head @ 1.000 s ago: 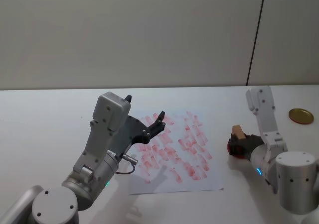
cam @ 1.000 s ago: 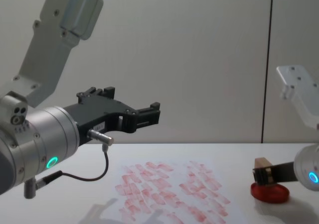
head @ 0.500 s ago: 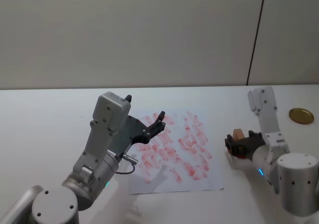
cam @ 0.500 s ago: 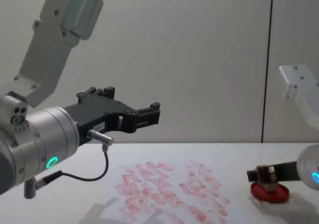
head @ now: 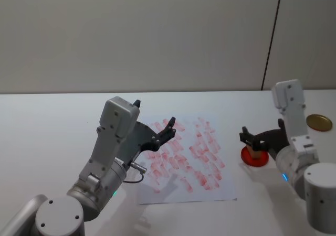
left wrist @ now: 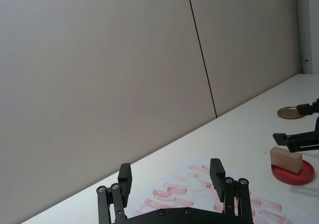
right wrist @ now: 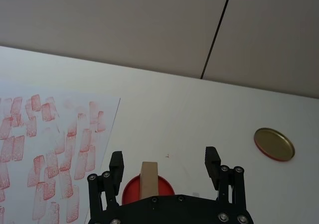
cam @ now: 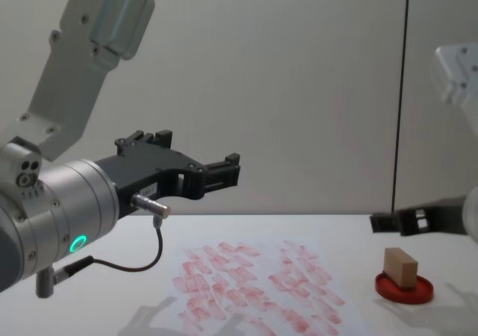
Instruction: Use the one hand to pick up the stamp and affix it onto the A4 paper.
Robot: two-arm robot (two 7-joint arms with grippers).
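**With stamp resting on ink pad, right claw open above it**

While the stamp [head: 255, 151] stands on the round red ink pad [head: 254, 157], the right claw [head: 253, 138] hangs just above it, fingers spread wide and gripping nothing. Chest view confirms a clear gap between the black claw fingers [cam: 388, 222] and the top of the tan block [cam: 399, 267]; no contact. In the right wrist view the stamp [right wrist: 149, 179] sits between the two open fingertips, nearer one of them, with the red pad [right wrist: 147, 189] under it.

Positions on the white counter [head: 47, 120], head view: pad and stamp at roughly 3 o'clock from the A4 paper [head: 184, 157], just off the sheet's right edge and not touching it. Paper lies flat, near the centre of the counter, covered with rows of red-pink rectangular prints. A gold-coloured round lid [head: 319, 122] lies at about 2 o'clock from the pad, well apart from it, near the counter's right edge.

Left claw [head: 152, 125] is held up in the air over the left part of the paper, fingers wide apart and empty; a black cable [cam: 142, 265] loops below its wrist. Left wrist view shows the stamp [left wrist: 286, 161] on the pad [left wrist: 293, 171] farther off, beyond the printed sheet [left wrist: 199, 194].
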